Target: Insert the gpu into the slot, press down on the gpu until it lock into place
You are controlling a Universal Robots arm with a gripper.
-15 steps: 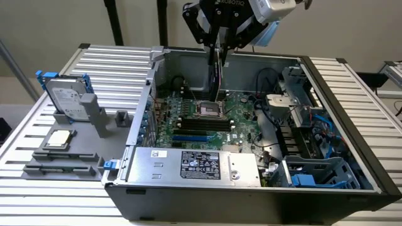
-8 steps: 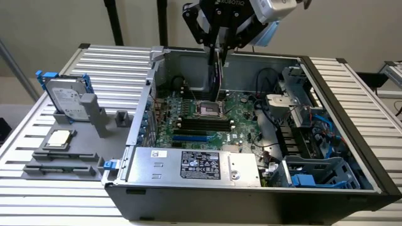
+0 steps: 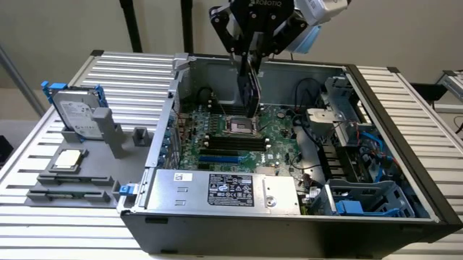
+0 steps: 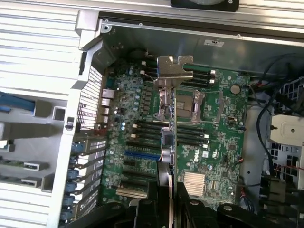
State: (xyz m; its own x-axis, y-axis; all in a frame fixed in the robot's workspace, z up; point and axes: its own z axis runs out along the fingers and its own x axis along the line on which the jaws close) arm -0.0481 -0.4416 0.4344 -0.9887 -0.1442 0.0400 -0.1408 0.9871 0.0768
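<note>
My gripper (image 3: pixel 253 54) hangs over the open computer case, shut on the gpu (image 3: pixel 250 92). The card is held on edge, black and thin, above the motherboard near the processor socket. In the wrist view the gpu (image 4: pixel 167 137) appears edge-on between the fingers of my gripper (image 4: pixel 168 192), and its silver bracket (image 4: pixel 171 69) points away from the camera. The slot (image 3: pixel 220 160) is a bright-blue strip on the board, nearer the power supply than the card is. The slot (image 4: pixel 142 155) lies beside and apart from the card's edge, with nothing in it.
The grey power supply (image 3: pixel 224 189) with a white label stands at the case's front. Black memory slots (image 3: pixel 235 143) and the processor socket (image 3: pixel 240 125) lie under the card. Cables (image 3: pixel 318 92) and a blue drive cage (image 3: pixel 361 197) sit at the exterior view's right. A hard drive (image 3: pixel 76 114) stands outside the case.
</note>
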